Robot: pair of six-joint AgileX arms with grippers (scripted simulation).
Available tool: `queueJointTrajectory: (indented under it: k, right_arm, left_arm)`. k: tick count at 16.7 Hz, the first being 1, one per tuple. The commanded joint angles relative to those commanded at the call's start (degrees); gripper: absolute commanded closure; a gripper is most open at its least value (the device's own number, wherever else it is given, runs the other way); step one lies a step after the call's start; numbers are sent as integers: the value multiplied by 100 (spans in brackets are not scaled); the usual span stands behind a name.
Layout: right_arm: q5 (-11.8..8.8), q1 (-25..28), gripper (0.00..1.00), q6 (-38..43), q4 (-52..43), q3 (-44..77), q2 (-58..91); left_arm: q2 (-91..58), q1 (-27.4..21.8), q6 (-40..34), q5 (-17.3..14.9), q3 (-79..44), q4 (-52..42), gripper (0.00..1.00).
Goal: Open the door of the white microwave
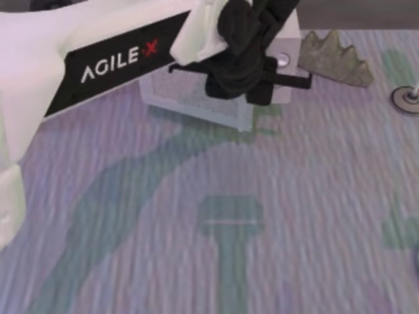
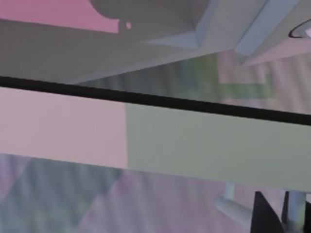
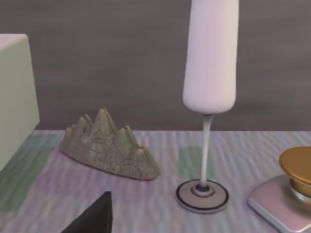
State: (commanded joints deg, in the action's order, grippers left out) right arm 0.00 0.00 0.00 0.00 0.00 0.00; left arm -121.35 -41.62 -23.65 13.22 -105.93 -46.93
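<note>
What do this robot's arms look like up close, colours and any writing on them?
The left arm is a chunky white shell carrying a black panel lettered AGILE in white with a red X. Its left gripper is matte black with angular parts. The right arm shows only a dark pointed tip.

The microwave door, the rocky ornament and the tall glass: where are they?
door [image 1: 196,98]: top view, grey mesh window.
rocky ornament [image 3: 109,145]: right wrist view, its jagged middle.
tall glass [image 3: 211,63]: right wrist view, the bowl.
</note>
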Motion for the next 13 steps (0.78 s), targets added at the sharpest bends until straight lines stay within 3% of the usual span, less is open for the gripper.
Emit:
queueJointTrajectory:
  k: [13]
  right_arm:
    - [0, 0, 0, 0, 0, 0, 0]
  left_arm:
    - [277, 25, 267, -156, 377, 209, 100]
